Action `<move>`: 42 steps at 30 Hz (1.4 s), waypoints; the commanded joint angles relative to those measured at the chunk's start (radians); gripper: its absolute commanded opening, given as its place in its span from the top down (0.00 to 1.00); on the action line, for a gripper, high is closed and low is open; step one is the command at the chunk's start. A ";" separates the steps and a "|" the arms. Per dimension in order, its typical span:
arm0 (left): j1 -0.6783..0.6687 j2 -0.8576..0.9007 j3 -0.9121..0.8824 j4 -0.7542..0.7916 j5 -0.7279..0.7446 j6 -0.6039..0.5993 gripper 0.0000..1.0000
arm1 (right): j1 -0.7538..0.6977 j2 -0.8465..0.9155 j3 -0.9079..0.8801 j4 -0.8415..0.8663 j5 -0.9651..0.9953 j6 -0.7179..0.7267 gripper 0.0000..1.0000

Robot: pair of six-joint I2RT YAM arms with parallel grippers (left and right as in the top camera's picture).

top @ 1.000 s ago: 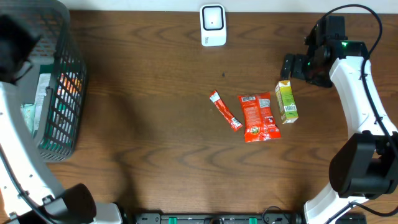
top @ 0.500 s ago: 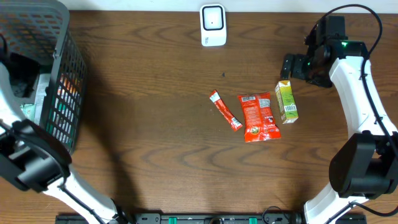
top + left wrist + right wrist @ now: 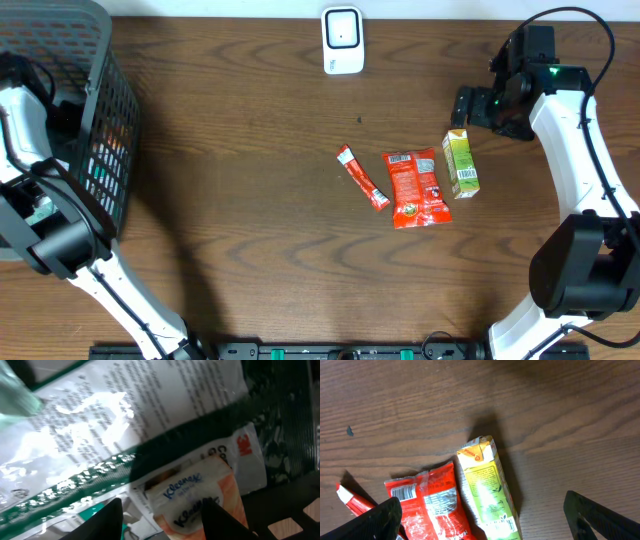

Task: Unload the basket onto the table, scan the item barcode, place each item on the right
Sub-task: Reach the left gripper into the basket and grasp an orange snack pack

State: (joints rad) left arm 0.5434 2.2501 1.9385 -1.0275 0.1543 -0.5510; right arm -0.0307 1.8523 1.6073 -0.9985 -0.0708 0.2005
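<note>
On the table lie a red stick pack (image 3: 362,177), a red snack packet (image 3: 414,187) and a green juice carton (image 3: 460,165). A white barcode scanner (image 3: 342,40) stands at the far edge. My right gripper (image 3: 465,105) hovers just beyond the carton, open wide; in its wrist view the gripper (image 3: 482,502) is above the carton (image 3: 487,485), next to the packet (image 3: 427,500). My left arm reaches into the grey basket (image 3: 100,150). There my left gripper (image 3: 162,515) is open, its fingers either side of an orange tissue pack (image 3: 195,495).
Inside the basket, a clear printed plastic bag (image 3: 125,415) and a green-and-white package (image 3: 70,505) lie around the tissue pack, with the dark basket wall (image 3: 285,420) to the right. The red stick's end (image 3: 352,500) shows at the right wrist view's left edge.
My left arm has moved from above the basket down into it. The right arm and the items on the table have not moved.
</note>
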 commanded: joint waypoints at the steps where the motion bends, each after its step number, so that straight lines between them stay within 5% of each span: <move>1: -0.018 0.017 -0.018 0.003 0.001 0.027 0.48 | -0.001 0.003 -0.001 0.000 0.006 -0.007 0.01; 9: -0.019 0.017 -0.115 0.069 0.002 0.026 0.50 | -0.001 0.003 -0.001 0.000 0.006 -0.007 0.01; 15: -0.007 -0.012 -0.094 0.076 0.032 0.014 0.90 | -0.001 0.003 -0.001 0.000 0.007 -0.008 0.01; 29: 0.093 -0.410 -0.089 0.098 0.044 -0.038 0.93 | -0.001 0.003 -0.001 0.000 0.006 -0.007 0.01; 35: 0.095 -0.601 -0.089 0.066 0.393 0.023 0.92 | -0.001 0.003 -0.001 0.000 0.006 -0.007 0.01; 42: 0.012 -0.649 -0.092 -0.129 0.740 0.284 0.92 | -0.001 0.003 -0.001 0.000 0.007 -0.007 0.01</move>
State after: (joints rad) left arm 0.6090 1.5948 1.8442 -1.1038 0.7242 -0.4248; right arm -0.0307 1.8519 1.6073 -0.9989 -0.0708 0.2005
